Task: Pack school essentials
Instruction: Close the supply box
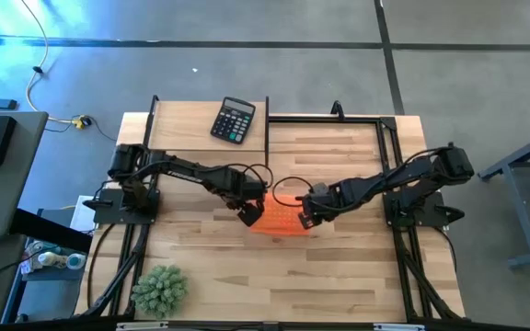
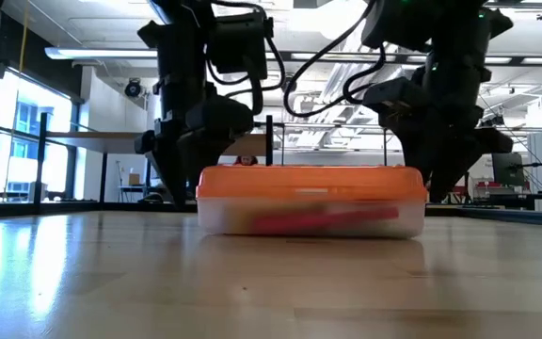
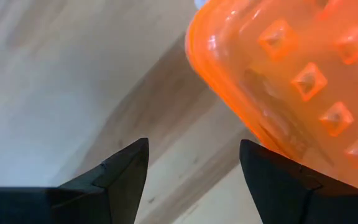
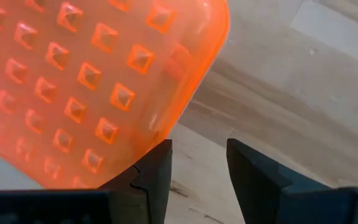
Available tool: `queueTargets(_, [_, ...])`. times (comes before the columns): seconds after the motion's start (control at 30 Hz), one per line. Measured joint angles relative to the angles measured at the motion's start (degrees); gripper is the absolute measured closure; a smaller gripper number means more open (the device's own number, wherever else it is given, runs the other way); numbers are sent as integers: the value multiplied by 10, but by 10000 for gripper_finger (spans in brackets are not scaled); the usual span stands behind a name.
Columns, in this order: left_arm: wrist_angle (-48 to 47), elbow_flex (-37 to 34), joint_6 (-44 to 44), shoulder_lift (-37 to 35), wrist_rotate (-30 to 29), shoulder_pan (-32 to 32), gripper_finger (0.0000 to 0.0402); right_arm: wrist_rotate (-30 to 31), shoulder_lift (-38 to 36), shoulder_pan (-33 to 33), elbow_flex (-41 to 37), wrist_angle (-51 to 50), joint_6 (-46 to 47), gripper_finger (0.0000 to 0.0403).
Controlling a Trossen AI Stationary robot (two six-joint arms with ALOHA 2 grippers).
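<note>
Calculator (image 1: 234, 120), plant (image 1: 160, 289) apart; box (image 1: 279, 218) seemingly closed.

A black calculator (image 1: 234, 120) lies tilted near the upper left part of the wooden counter (image 1: 339, 267), close to its far edge. A green spiky plant (image 1: 160, 289) stands at the lower left corner of the counter. Beyond the counter's left side, a yellow cable (image 1: 35, 83) runs across the grey floor (image 1: 467, 74)
</note>
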Motion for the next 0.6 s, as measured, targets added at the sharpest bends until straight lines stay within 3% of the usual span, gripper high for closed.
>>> queueTargets(0.23, [2, 0, 18, 0, 1, 7, 158, 16, 0, 10, 0, -8, 17, 257])
queueTargets(0.6, [-11, 0, 36, 0, 50, 6, 158, 29, -22, 10, 0, -45, 18, 256])
